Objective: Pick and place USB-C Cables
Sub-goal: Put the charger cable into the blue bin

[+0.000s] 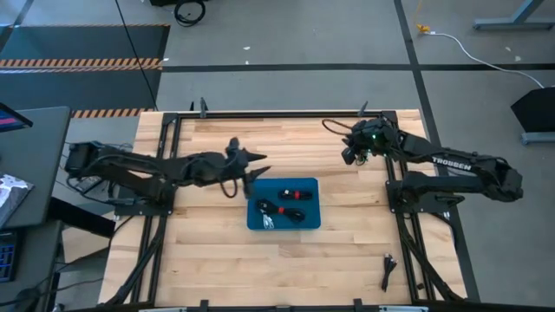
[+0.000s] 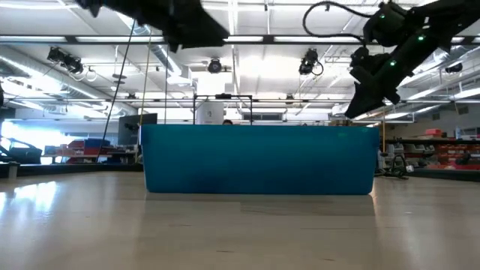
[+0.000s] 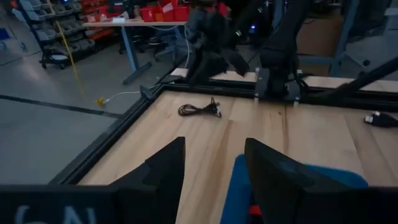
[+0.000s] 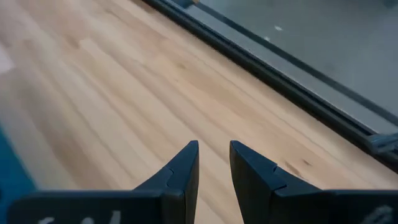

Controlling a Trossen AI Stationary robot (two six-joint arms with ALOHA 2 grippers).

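Observation:
A blue tray [image 1: 260, 217] lies at mid-table and fills the low view as a blue wall [image 2: 259, 159]. Inside it lie two coiled black USB-C cables, each with a red band [image 1: 295, 192], one nearer than the other. A third cable [image 1: 388, 270] lies on the wood near the right near corner. The left wrist view shows another loose cable [image 3: 199, 111] by the far frame. My left gripper [image 1: 257, 165] [image 3: 211, 158] hovers open over the tray's far-left corner. My right gripper [image 1: 349, 157] [image 4: 214, 155] hangs above bare wood right of the tray, its fingers a little apart and touching nothing.
Black metal frame rails [image 1: 403, 243] run along the table's left, right and far sides. A small white item [image 1: 267, 224] lies in the tray's near-left corner. Bare wood [image 1: 347, 260] stretches between the tray and the near edge. Beyond the table lies a workshop floor with striped tape.

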